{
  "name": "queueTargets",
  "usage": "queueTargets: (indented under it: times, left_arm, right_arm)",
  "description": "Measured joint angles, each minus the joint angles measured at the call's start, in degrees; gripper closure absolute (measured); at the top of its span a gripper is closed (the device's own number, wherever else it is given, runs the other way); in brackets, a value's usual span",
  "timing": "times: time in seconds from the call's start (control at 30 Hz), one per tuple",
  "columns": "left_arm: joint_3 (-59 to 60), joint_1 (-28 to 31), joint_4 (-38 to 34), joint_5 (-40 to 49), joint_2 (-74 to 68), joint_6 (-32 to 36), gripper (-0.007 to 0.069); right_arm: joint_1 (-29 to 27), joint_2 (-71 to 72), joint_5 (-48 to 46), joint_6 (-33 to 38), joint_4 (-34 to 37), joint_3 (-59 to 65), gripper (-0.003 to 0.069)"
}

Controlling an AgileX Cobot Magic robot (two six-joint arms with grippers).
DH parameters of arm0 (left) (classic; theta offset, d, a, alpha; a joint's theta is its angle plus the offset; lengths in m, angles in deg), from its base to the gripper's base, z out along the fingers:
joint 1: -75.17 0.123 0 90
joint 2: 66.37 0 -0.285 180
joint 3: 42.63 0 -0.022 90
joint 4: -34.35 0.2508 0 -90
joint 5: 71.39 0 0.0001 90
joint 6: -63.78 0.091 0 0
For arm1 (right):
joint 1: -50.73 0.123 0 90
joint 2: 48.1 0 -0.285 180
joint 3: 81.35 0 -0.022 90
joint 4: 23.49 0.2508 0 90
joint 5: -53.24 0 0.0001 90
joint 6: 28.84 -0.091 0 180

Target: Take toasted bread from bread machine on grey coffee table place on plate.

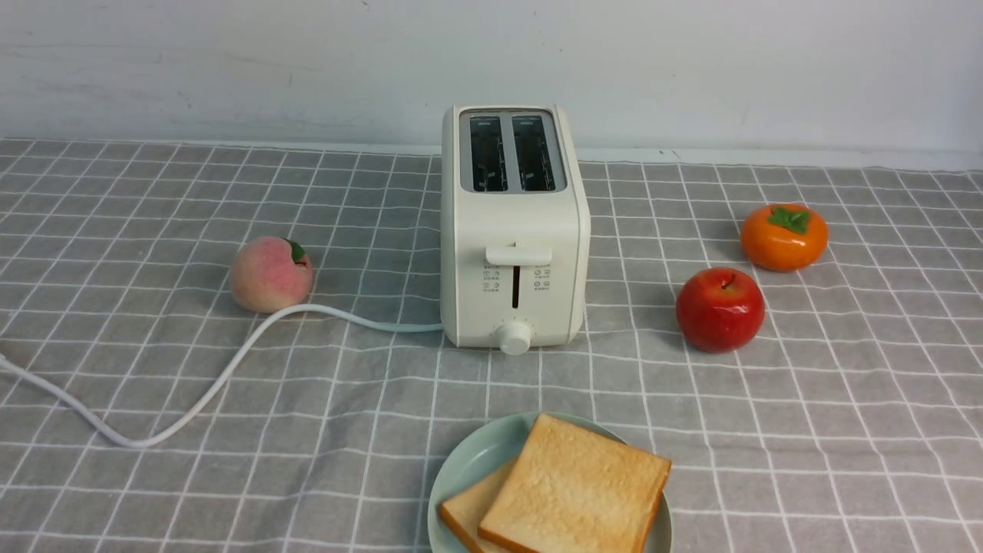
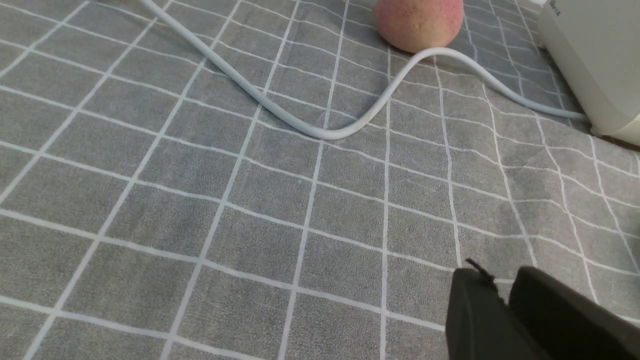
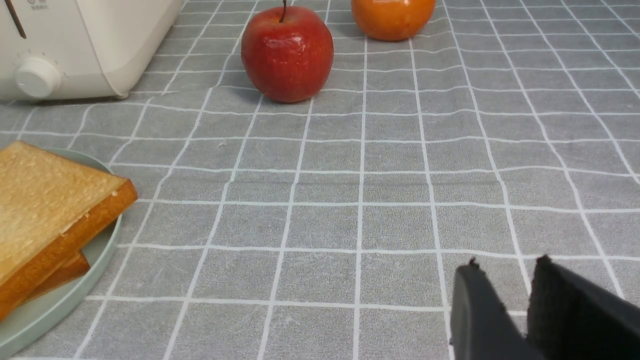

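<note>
Both toast slices (image 1: 576, 488) were stacked on the mint-green plate (image 1: 480, 457).
At its 12 o'clock the toaster (image 1: 513, 230) was seen emptied; the left gripper (image 2: 505, 295) was nearly clenched and the right gripper (image 3: 502, 285) slightly parted, neither grasping anything.

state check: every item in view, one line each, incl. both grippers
toaster: upright, both slots empty, lever up
toast: two slices flat on plate, top overlapping lower
plate: on table, holds both slices
cord: slack, snaking across cloth
peach: resting beside cord
apple: upright, untouched
persimmon: upright, untouched
left gripper: empty, jaws nearly together
right gripper: empty, jaws slightly apart
</note>
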Motion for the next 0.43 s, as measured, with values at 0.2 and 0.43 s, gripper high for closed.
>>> queueTargets:
  times: [0.2,0.43]
  left_arm:
    - [0.0,0.0,0.0,0.0,0.0,0.0,0.0522]
    - [0.0,0.0,0.0,0.0,0.0,0.0,0.0515]
  right_arm:
    - [0.0,0.0,0.0,0.0,0.0,0.0,0.0480]
    - [0.0,0.0,0.0,0.0,0.0,0.0,0.0479]
